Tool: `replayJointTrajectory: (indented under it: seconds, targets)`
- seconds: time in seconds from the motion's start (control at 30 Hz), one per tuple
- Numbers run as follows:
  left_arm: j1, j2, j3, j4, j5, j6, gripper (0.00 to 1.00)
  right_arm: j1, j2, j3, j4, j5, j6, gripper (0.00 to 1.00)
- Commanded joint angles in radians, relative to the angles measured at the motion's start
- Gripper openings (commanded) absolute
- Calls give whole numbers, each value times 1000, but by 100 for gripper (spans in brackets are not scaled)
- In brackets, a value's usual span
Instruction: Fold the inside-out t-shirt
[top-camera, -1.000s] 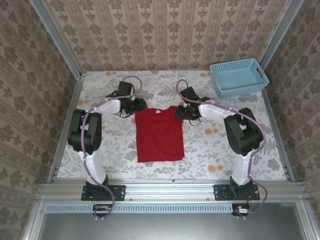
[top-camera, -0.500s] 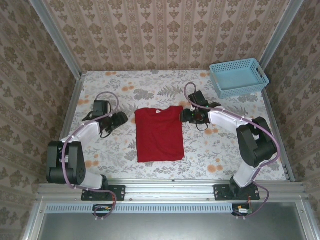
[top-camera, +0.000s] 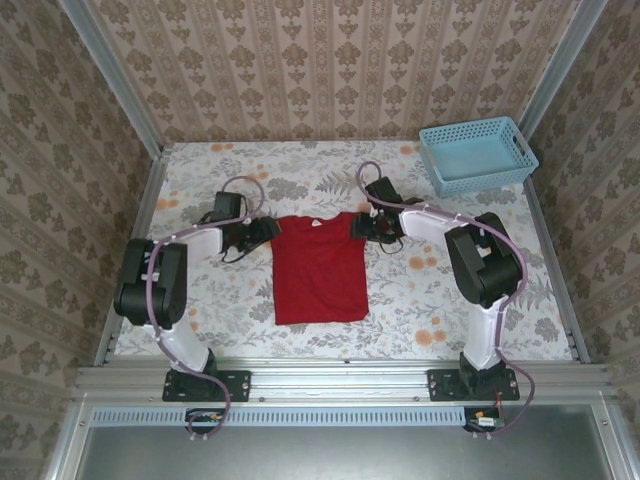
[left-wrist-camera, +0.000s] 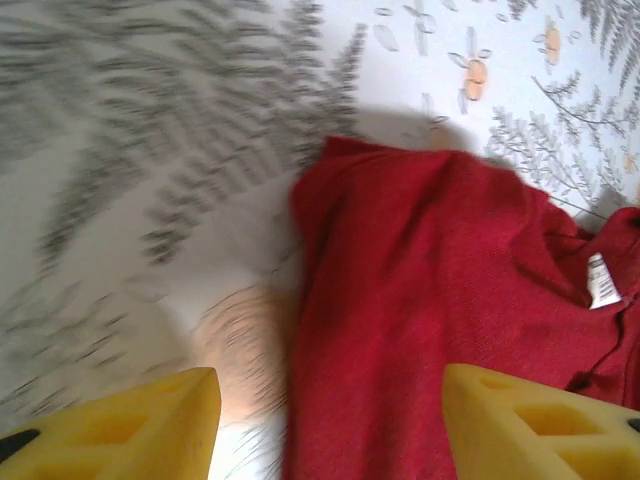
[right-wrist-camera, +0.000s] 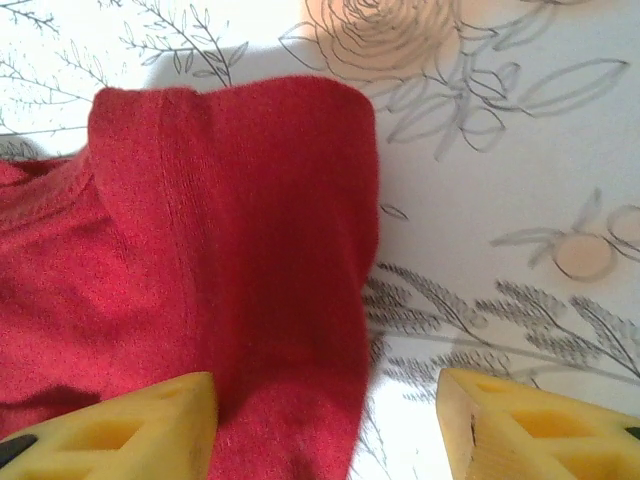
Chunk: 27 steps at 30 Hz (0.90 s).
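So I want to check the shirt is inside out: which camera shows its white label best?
The left wrist view: the label lies close and distinct by the t-shirt neck. From the top camera it is just a tiny white speck. The right wrist camera looks at the red cloth of the shirt's other far corner.

The t-shirt (top-camera: 320, 268) lies flat mid-table, the left gripper (top-camera: 268, 231) at its far-left corner, the right gripper (top-camera: 358, 225) at its far-right; a blue basket (top-camera: 477, 155) occupies the far-right corner of the table (top-camera: 430, 300)
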Motion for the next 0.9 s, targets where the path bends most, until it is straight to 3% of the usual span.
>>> replayJointTrajectory:
  seconds: [0.0,0.33,0.7,0.87]
  targets:
    - [-30,64,67,16,8,-24,59,-1,58,58,-2,-47,29,61]
    - [-93,216,162,22,14,-49,50,59,221,208,-27,-134,53,54]
    - [-127,216,166,46,27,-61,36,93,264,287,-37,-157,62,42]
    - [-125,193,132,64,20,-69,26,96,250,280,-43,-139,55,30]
